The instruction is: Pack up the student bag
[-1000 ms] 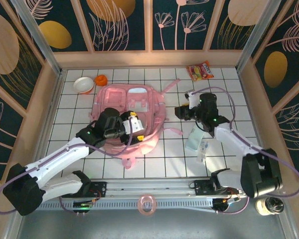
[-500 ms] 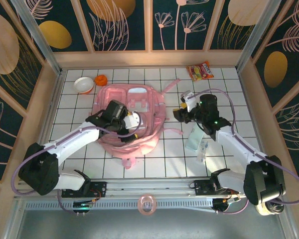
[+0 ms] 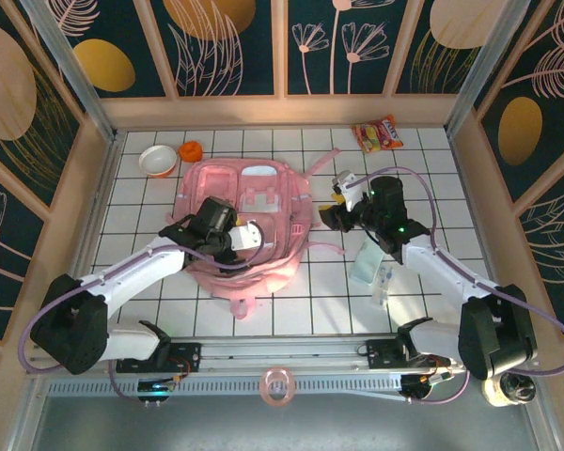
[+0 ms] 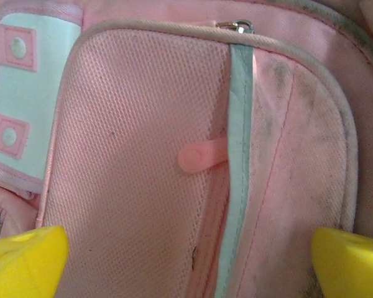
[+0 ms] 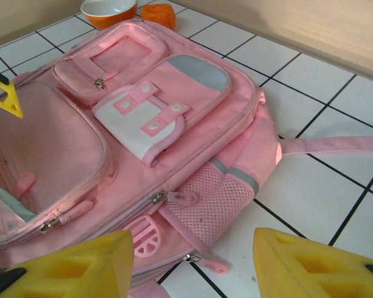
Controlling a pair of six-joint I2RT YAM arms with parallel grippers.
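The white tiled table [image 3: 451,178] carries the pink bag [image 3: 263,188], which lies flat left of centre with its front pockets facing up. The left gripper [image 3: 251,235] hovers over the bag's lower front pocket [image 4: 143,124], its fingers [image 4: 25,254] wide apart and empty. The right gripper [image 3: 331,212] sits just beside the bag's right edge, jaws apart, holding nothing. A snack packet [image 3: 378,133] lies far right. A bowl [image 3: 157,160] and a small orange thing [image 3: 190,150] lie near the bag's far left corner.
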